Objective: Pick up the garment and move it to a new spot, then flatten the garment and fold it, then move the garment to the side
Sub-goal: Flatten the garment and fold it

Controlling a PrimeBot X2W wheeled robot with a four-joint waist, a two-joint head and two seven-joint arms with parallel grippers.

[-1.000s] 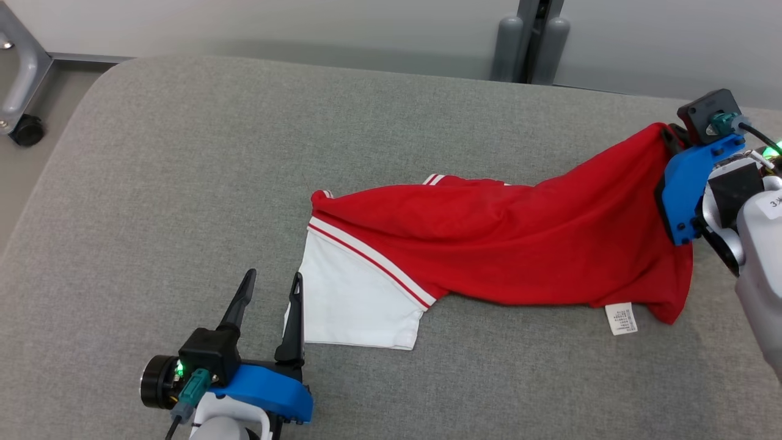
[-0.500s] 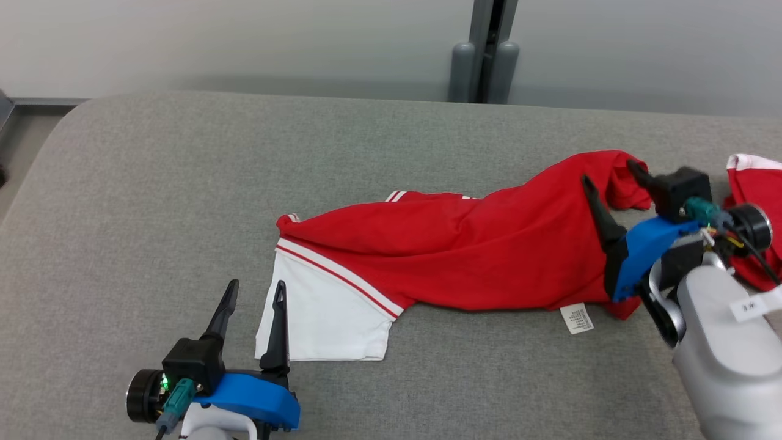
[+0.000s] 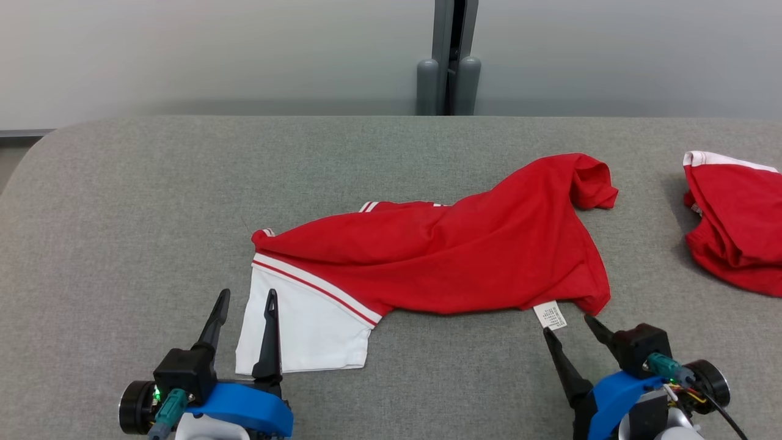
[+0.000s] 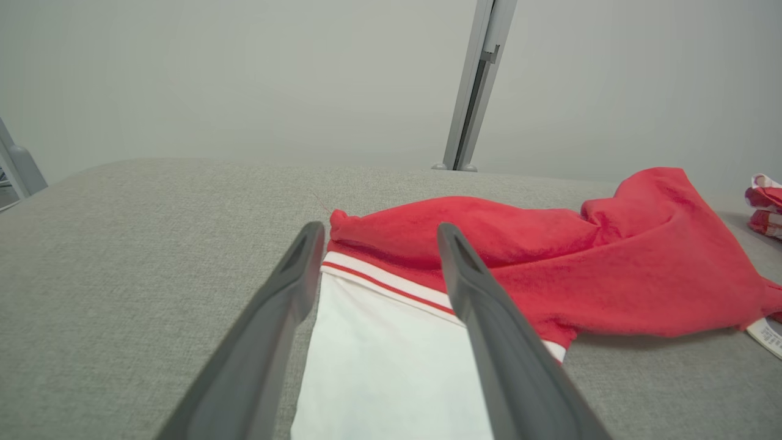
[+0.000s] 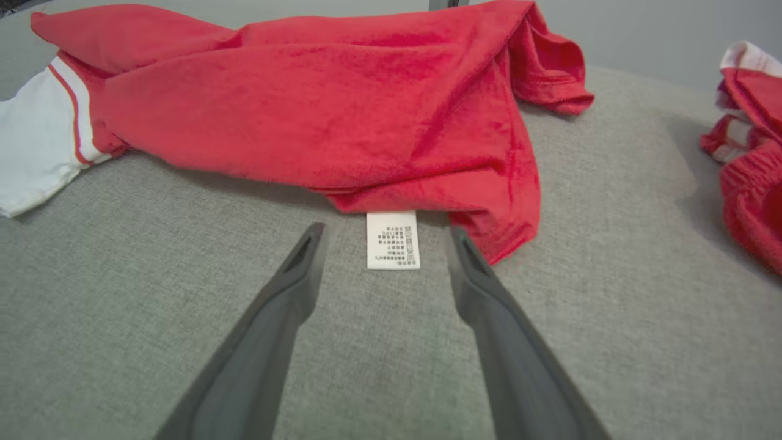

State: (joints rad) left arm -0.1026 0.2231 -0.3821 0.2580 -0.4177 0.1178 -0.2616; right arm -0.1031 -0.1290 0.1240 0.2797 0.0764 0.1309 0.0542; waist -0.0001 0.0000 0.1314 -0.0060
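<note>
In your head view, the red short-sleeved shirt with a white sleeve and striped trim (image 3: 440,256) lies loose and rumpled across the middle of the grey fabric-covered counter (image 3: 153,201). Nothing holds it. Its white sleeve spreads flat toward 8 o'clock. The red body runs up toward 2 o'clock, where one corner is bunched into a fold. A small white printed care label (image 3: 550,316) pokes out from the shirt's near edge at about 5 o'clock.

Your left fingers (image 3: 269,330) sit at 7 o'clock, spread apart and empty, tips pointing to 12. In the left wrist view the sleeve's left edge runs between them (image 4: 489,342); you cannot tell whether they touch the cloth.

Your right fingers (image 3: 562,366) sit at 5 o'clock, also apart and empty. In the right wrist view the label lies between the two tips (image 5: 501,342), with the red hem just beyond them.

A second crumpled red garment with white trim (image 3: 733,226) lies at 3 o'clock, well apart from the shirt. A grey upright post (image 3: 449,61) stands at 12 o'clock, beyond the counter.
</note>
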